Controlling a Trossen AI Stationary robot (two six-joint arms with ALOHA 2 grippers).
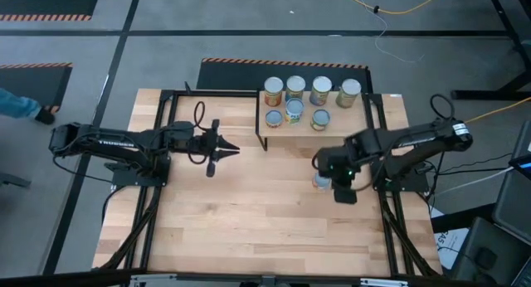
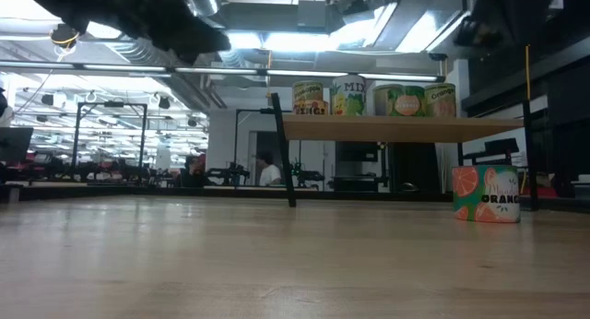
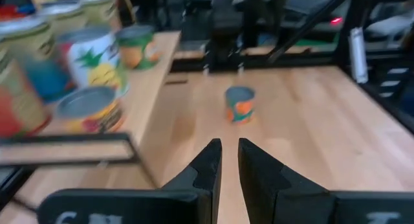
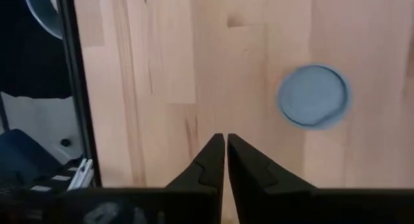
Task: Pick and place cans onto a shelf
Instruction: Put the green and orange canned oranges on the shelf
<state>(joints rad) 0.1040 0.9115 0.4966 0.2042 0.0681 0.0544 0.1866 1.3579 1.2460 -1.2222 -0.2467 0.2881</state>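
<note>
Your right claw (image 1: 320,164) hung above the table (image 1: 249,229) with its two fingers (image 4: 210,160) pressed together and nothing between them. The one can (image 1: 320,182) not yet on the shelf (image 1: 278,128) stood upright on the wood just beside that claw, off to one side of the fingertips rather than under them; in the right wrist view its round pale top (image 4: 314,96) lay clear of the closed tips. From table height you could read that can (image 2: 486,194) as a teal and pink one marked orange, standing alone on the tabletop below and in front of the shelf board (image 2: 406,128).

Your left claw (image 1: 224,148) waited over the left half of the table, pointing across toward the right side, its fingers (image 3: 206,166) nearly together with only a thin slit between them and gripping nothing. The lone can (image 3: 239,104) sat well ahead of that claw, across the open wood.

Seven cans (image 1: 294,89) stood on the shelf beyond both claws: four in the back row and three in front of them. The shelf lay between the two arms at the far edge of the table, nearer your right claw than your left.
</note>
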